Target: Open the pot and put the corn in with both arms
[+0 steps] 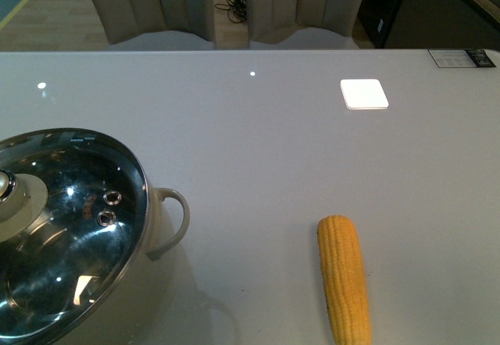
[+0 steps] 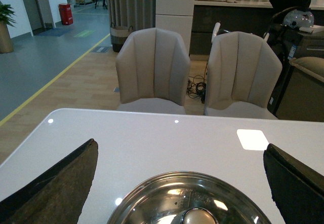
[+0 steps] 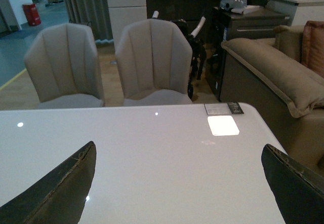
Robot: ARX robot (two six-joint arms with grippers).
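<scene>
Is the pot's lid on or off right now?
On: the glass lid sits flat across the pot, knob on top.

Of the robot's body only the wrist views show anything, and only the tips. The left tool [image 2: 179, 145] has two dark, wedge-shaped fingers [image 2: 61, 183] at opposite edges of the picture. They are matte brownish-black with a rough, grainy face and a thin pale line worn along the edge. The right tool [image 3: 177, 147] has fingers [image 3: 55, 193] of the same shape and colour, with fine light scratches near the tip.
</scene>
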